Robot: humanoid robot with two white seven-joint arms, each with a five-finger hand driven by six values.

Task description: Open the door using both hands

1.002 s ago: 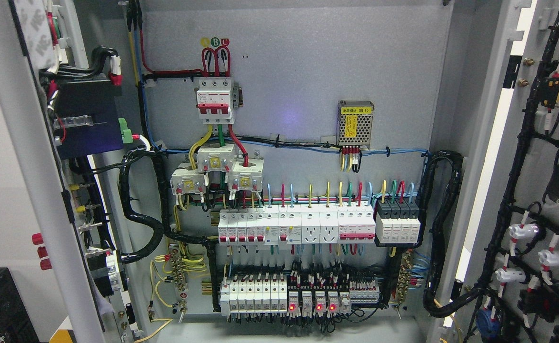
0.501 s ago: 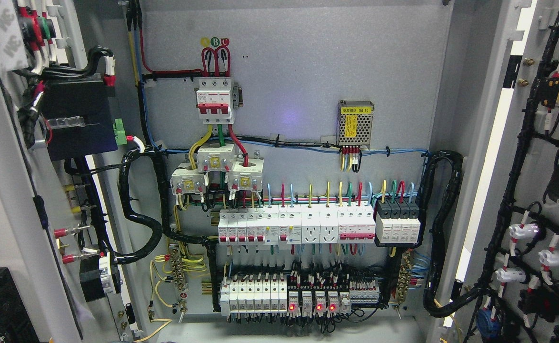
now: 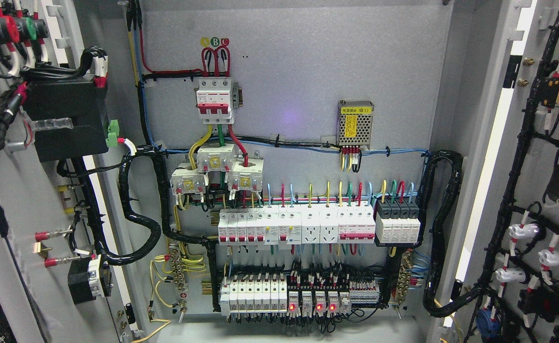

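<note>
Doors stand wide open on both sides of the big grey box, so all the inside shows. On the left, the left door has swung out, and its black box and wires hang on its inner face. In the middle, the back wall holds rows of white switches with little red lights below. On the right, the right door leans out too, with black cables. No robot hand shows, so I cannot tell if the hands are open or closed.
</note>
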